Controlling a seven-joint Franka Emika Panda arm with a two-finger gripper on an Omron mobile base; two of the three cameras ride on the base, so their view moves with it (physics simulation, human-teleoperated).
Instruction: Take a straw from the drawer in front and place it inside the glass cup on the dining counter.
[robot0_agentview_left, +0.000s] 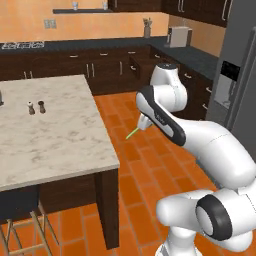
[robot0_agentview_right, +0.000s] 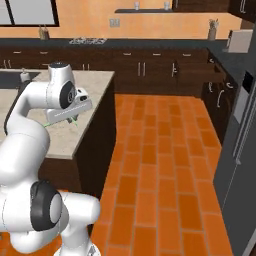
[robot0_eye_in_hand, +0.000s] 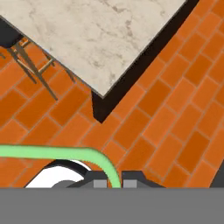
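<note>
My gripper (robot0_agentview_left: 142, 126) hangs over the orange tile floor, just off the right edge of the dining counter (robot0_agentview_left: 55, 135), and is shut on the straw (robot0_agentview_left: 132, 133). The thin pale green straw sticks out toward the counter. From the right base the gripper (robot0_agentview_right: 73, 120) sits in front of the counter's (robot0_agentview_right: 95, 92) near corner, the straw (robot0_agentview_right: 48, 124) poking left. In the hand view the straw (robot0_eye_in_hand: 65, 152) curves up from between the closed fingertips (robot0_eye_in_hand: 99, 183), with the counter corner (robot0_eye_in_hand: 109, 39) above. A dark drawer (robot0_agentview_right: 199, 71) stands pulled out in the far cabinets. The glass cup is out of view.
Salt and pepper shakers (robot0_agentview_left: 36, 107) stand on the counter's left part. A dark stool (robot0_agentview_left: 20, 210) is tucked under the counter's near edge. A grey fridge (robot0_agentview_left: 235, 85) stands on the right. Dark cabinets (robot0_agentview_left: 100, 67) line the far wall across the open tile floor.
</note>
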